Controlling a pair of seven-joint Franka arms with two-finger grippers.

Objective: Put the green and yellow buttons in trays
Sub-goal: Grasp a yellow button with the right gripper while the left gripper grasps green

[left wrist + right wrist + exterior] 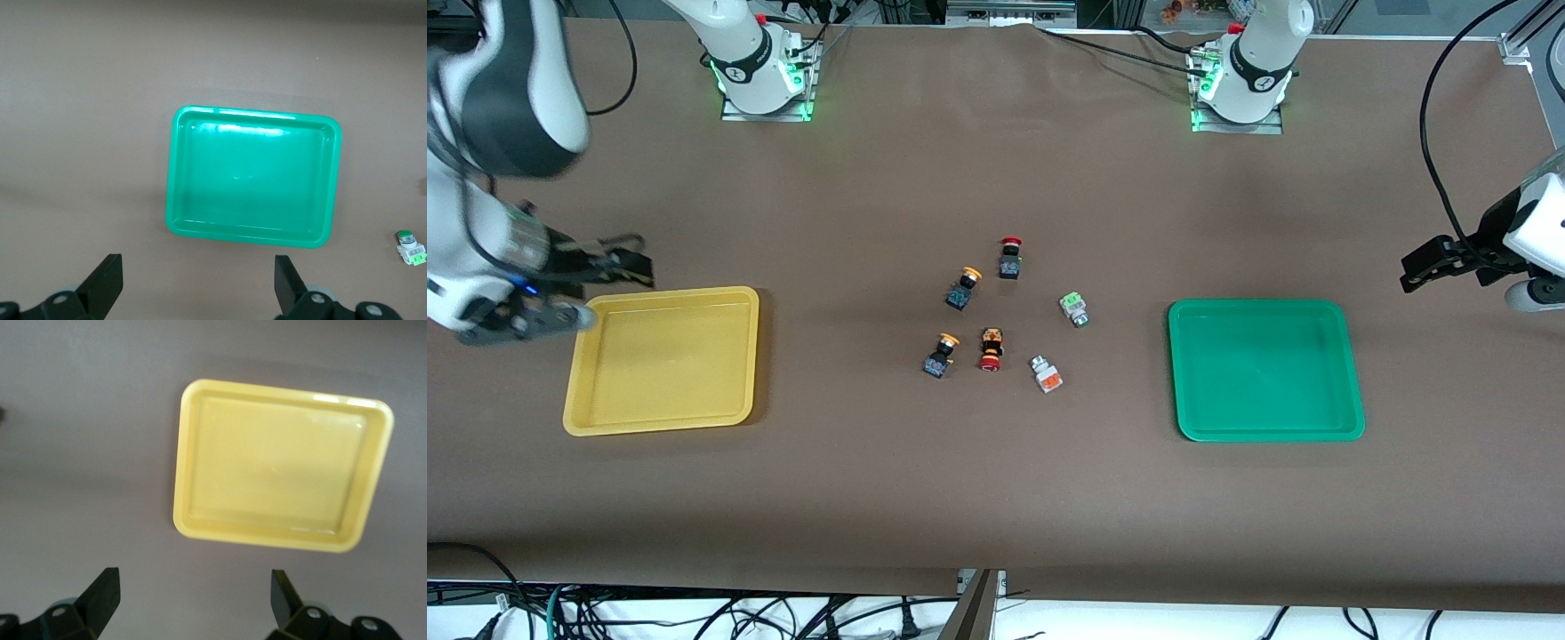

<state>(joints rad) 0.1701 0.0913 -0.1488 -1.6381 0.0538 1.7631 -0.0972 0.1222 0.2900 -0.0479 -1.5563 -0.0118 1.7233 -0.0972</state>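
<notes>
nearest the front camera sit two trays, both with nothing in them: the yellow tray (663,360) toward my right arm's end of the table and the green tray (1266,370) toward my left arm's end. between them, well apart from both, the buttons lie in a loose cluster on the brown table (996,498).

lowest in that cluster is the orange-marked white button (1047,374), with the red-capped orange-black button (991,348) beside it and one yellow-capped button (942,354) just past that, toward the yellow tray. farther from the camera lie the green-marked white button (1074,309), the second yellow-capped button (963,288), and farthest of all the red-capped black button (1010,257).

my right gripper (618,260) hangs above the table just off the yellow tray's edge; its wrist view looks down on that tray (283,475), and my fingers (100,593) stand wide apart, holding nothing.

my left gripper (1423,271) hangs high off the table's end near the green tray, fingers (103,283) spread wide and bare. its wrist view shows the green tray (253,177) and the green-marked button (409,246) well clear of it.
</notes>
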